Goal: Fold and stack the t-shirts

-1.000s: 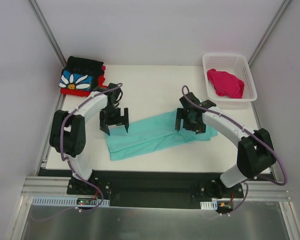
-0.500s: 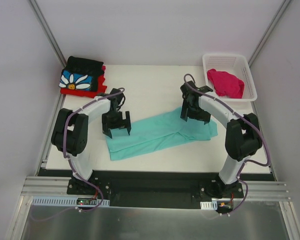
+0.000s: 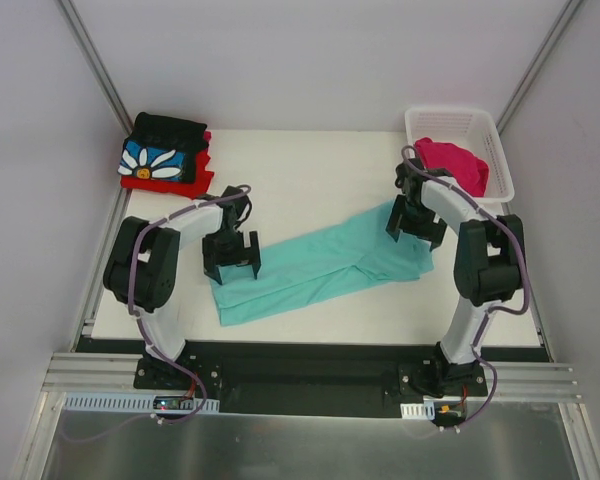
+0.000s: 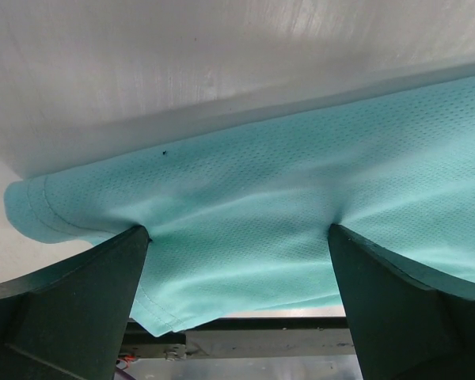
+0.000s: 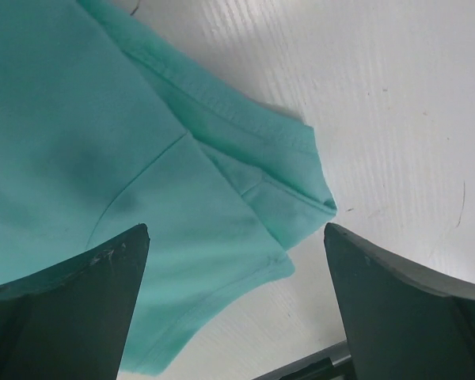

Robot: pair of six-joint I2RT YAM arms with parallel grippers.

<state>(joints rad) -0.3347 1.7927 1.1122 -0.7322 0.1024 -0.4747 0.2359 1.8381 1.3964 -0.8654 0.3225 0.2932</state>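
Top external: creased mint-teal t-shirt (image 3: 310, 265) lies flat; left hand (image 3: 232, 268) and right hand (image 3: 413, 234) gape.

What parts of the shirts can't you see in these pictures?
- Top view: the red cloth t-shirt lies mostly hidden under the black daisy-print t-shirt; only its edge shows.
- Top view: the left gripper and right gripper cover parts of both ends of the mint-teal cloth t-shirt.
- Wrist views: frame edges cut that shirt off.
- Top view: the magenta-pink t-shirt in the white plastic lattice basket is bunched, its underside hidden.
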